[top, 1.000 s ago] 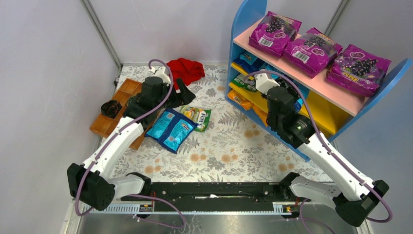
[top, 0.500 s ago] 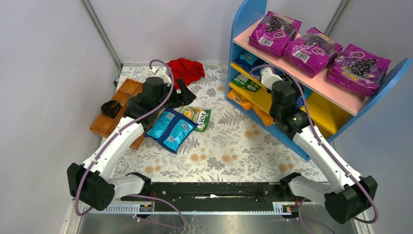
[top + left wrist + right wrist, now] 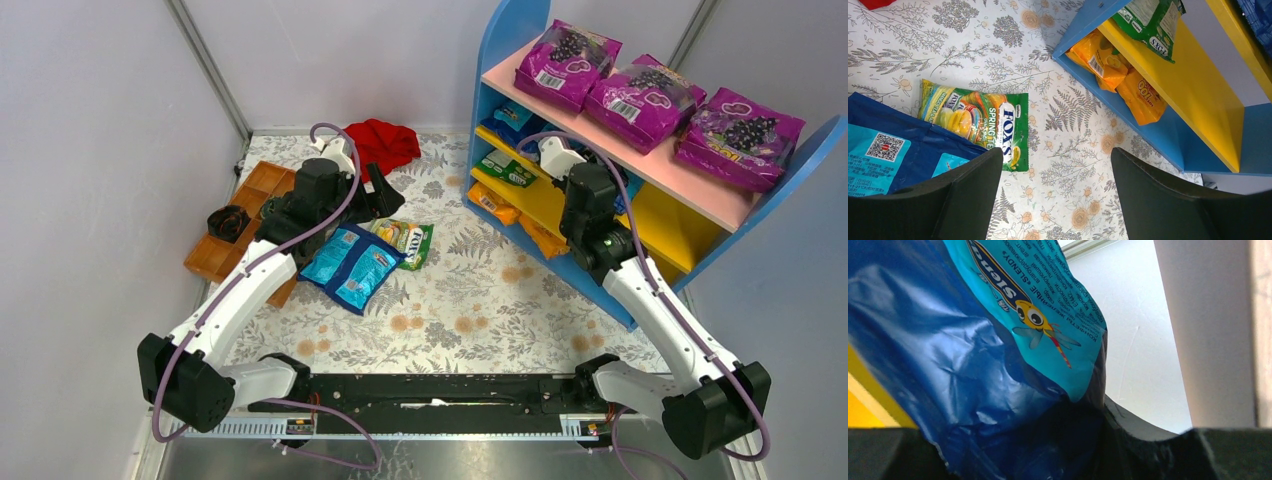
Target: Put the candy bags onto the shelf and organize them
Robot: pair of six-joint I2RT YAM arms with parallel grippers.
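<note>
Clamping the blue candy bag (image 3: 973,365) in the right gripper (image 3: 1073,440), inside the shelf (image 3: 500,40) above a yellow board (image 3: 858,407); needing no push deeper before letting go; hanging the left gripper (image 3: 1055,160) wide open, empty, over the green candy bag (image 3: 973,120) left of the shelf.

White-shelled arms (image 3: 235,300), black joints (image 3: 190,385), looping purple cables (image 3: 330,135), matte black left hand (image 3: 1055,160).

- Plain pale grey walls (image 3: 100,150) close in the space on the left and behind.
- Slim metal corner posts (image 3: 209,68) slant up where the walls meet.
- The counter (image 3: 470,300) is covered in a cloth printed with grey ferns and orange flowers.
- The light is soft and even.
</note>
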